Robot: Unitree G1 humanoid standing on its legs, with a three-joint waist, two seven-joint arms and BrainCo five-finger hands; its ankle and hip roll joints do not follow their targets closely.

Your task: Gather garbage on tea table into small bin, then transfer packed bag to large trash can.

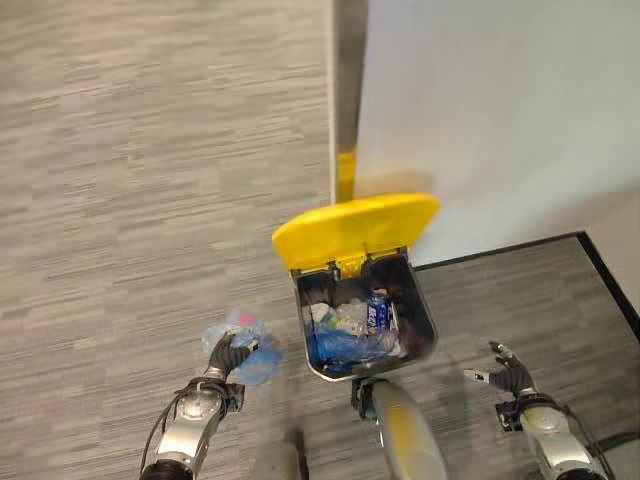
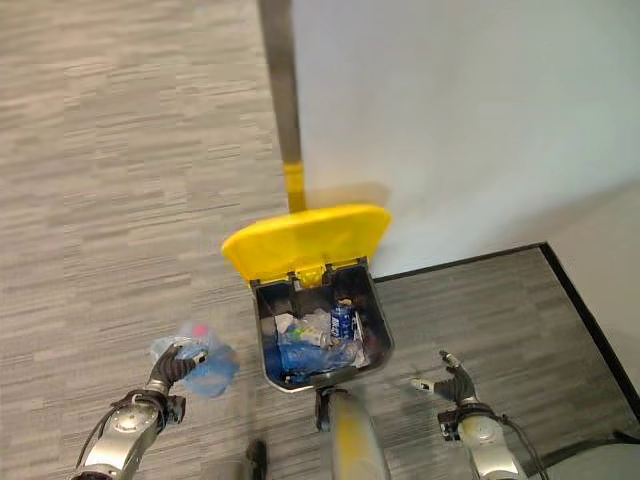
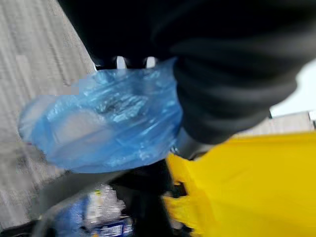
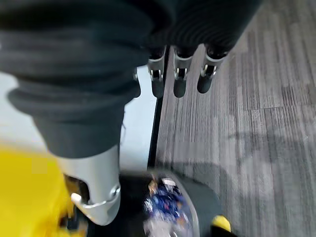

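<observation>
A large grey trash can (image 1: 420, 310) stands by the wall with its yellow lid (image 1: 355, 228) swung up; bottles, wrappers and blue plastic lie inside (image 1: 350, 325). To the left of the can, above the carpet, my left hand (image 1: 228, 355) is shut on a packed blue plastic bag (image 1: 248, 345), also seen close up as the blue bag (image 3: 106, 121). My right hand (image 1: 510, 372) hovers right of the can with straight fingers (image 4: 180, 79) and holds nothing.
A pale wall (image 1: 480, 110) rises behind the can, with a vertical edge strip (image 1: 346, 100) at its corner. A black baseboard line (image 1: 500, 250) borders the darker carpet right of the can. Grey carpet spreads to the left.
</observation>
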